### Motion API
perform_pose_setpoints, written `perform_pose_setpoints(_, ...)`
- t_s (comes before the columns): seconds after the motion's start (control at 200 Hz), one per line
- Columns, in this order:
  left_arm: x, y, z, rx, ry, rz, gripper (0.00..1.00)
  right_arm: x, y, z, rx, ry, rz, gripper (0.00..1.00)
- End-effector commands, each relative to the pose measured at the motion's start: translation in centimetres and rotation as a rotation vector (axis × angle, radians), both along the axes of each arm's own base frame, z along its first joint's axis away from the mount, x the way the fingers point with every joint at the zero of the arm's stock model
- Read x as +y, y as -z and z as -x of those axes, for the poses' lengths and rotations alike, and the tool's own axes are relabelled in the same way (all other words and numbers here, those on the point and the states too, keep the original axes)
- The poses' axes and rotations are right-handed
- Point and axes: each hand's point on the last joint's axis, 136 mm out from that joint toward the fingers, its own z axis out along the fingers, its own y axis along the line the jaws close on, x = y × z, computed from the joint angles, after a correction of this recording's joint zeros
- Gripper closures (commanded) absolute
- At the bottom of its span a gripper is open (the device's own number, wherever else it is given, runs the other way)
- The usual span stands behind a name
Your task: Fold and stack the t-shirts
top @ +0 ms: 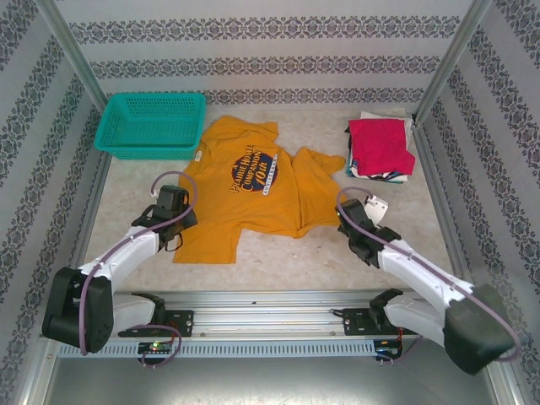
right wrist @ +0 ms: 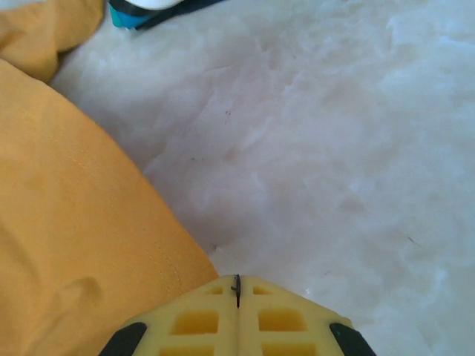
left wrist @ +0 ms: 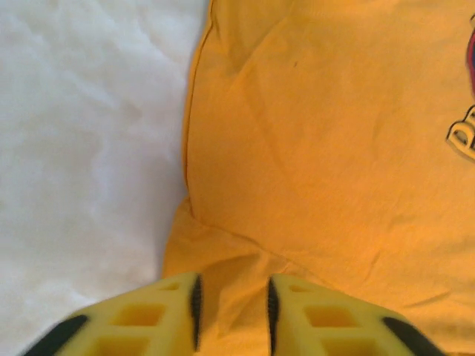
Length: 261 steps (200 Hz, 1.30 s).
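Pale marbled table (top: 278,261) under patterned walls (top: 34,126); left gripper (left wrist: 232,311) parted over mustard-orange t-shirt (top: 245,181), right gripper (right wrist: 237,293) closed, empty.

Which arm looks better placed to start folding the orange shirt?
Probably left. The left gripper is open over the orange shirt, cloth between its fingers. The right gripper is shut, over bare table beside the shirt's edge.

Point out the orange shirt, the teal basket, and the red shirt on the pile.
orange t-shirt (top: 253,202), top external view, chest below the lettering
teal basket (top: 150,150), top external view, front wall
red t-shirt (top: 380,145), top external view, middle of folded top
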Motion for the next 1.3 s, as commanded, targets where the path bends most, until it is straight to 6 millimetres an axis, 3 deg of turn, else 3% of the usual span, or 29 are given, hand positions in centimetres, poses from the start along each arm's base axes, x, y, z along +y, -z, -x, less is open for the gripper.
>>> perform_pose_setpoints(0.0, 0.7, -1.8, -0.9, -0.03, -0.004, -0.06, 0.54, -2.2, -0.9, 1.9, -0.04, 0.1, 0.059, 0.93)
perform_pose_setpoints(0.1, 0.8, -1.9, -2.5, -0.04, 0.005, -0.08, 0.35, -2.7, -2.1, 2.3, -0.092, 0.114, 0.073, 0.63)
perform_pose_setpoints(0.16, 1.0, -1.3, -3.5, -0.022, 0.005, -0.093, 0.31, -2.8, -3.0, 2.2, -0.128, 0.112, 0.088, 0.54)
perform_pose_setpoints(0.33, 0.7, 0.6, -6.4, 0.048, 0.003, -0.079, 0.34, -0.5, -4.3, 0.1, -0.157, -0.012, 0.079, 0.45)
perform_pose_setpoints(0.435, 0.5, 1.8, -6.5, 0.109, -0.047, -0.045, 0.39, 1.1, -4.3, -0.9, -0.124, -0.068, 0.073, 0.43)
perform_pose_setpoints(0.61, 1.2, 2.4, -4.5, 0.254, -0.161, -0.022, 0.45, 3.2, -3.4, -2.3, -0.079, -0.139, 0.07, 0.42)
perform_pose_setpoints(0.969, -1.2, 2.6, 1.7, 0.37, -0.254, 0.16, 0.48, 7.3, -2.1, -5.4, -0.018, -0.248, 0.049, 0.41)
perform_pose_setpoints(1.299, -2.4, 4.7, 3.7, 0.436, -0.342, 0.276, 0.5, 8.5, -1.2, -6.1, 0.013, -0.261, 0.024, 0.4)
